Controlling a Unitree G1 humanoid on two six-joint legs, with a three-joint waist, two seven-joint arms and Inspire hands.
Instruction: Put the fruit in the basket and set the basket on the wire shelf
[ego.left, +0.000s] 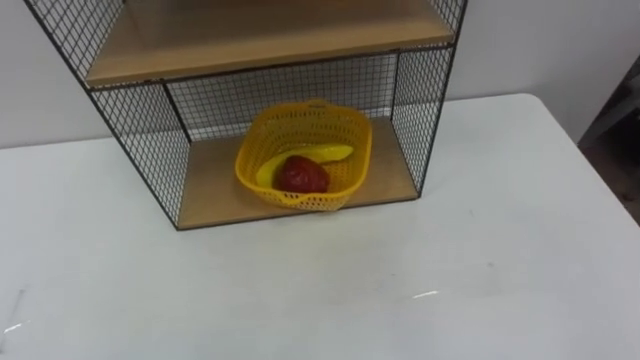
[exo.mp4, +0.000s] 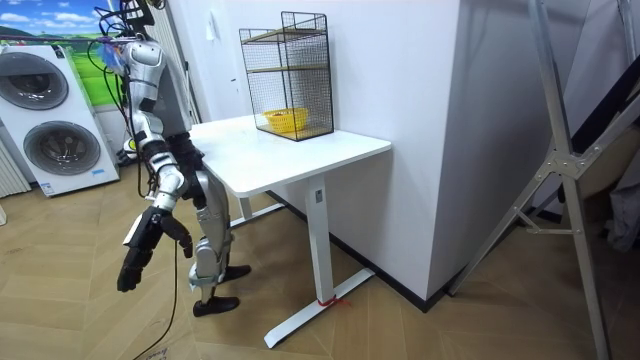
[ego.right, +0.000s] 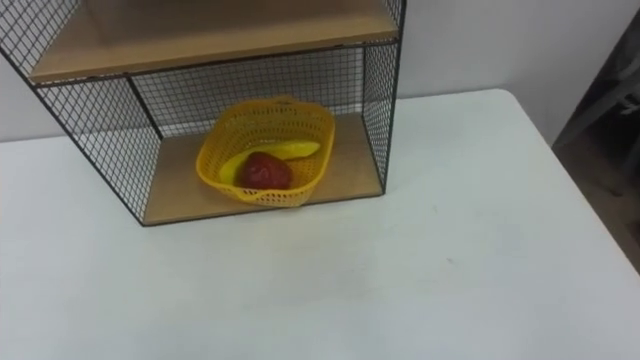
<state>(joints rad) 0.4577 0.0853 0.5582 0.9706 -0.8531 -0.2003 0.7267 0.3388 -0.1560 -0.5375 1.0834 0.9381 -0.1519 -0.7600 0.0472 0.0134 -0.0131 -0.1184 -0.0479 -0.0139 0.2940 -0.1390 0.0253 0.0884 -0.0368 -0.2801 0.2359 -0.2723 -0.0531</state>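
Observation:
The yellow mesh basket (ego.left: 322, 200) stands on the bottom board of the black wire shelf (ego.left: 215, 190), near the middle and slightly to the right. In it lie a red fruit (ego.left: 302, 174) and, behind that, a yellow banana (ego.left: 328, 155). The shelf (exo.mp4: 287, 75) stands at the back of the white table (exo.mp4: 290, 150), against the wall. I stand upright at the table's end on the room view's left, a step back from it. My right hand (exo.mp4: 135, 262) hangs low beside my leg, fingers straight and holding nothing.
The shelf's upper wooden board (ego.left: 260, 35) is bare. White tabletop (ego.left: 320, 290) stretches in front of the shelf to the edge at the right. Two washing machines (exo.mp4: 55, 120) stand behind me, and a metal stand (exo.mp4: 560, 170) is at the room view's right.

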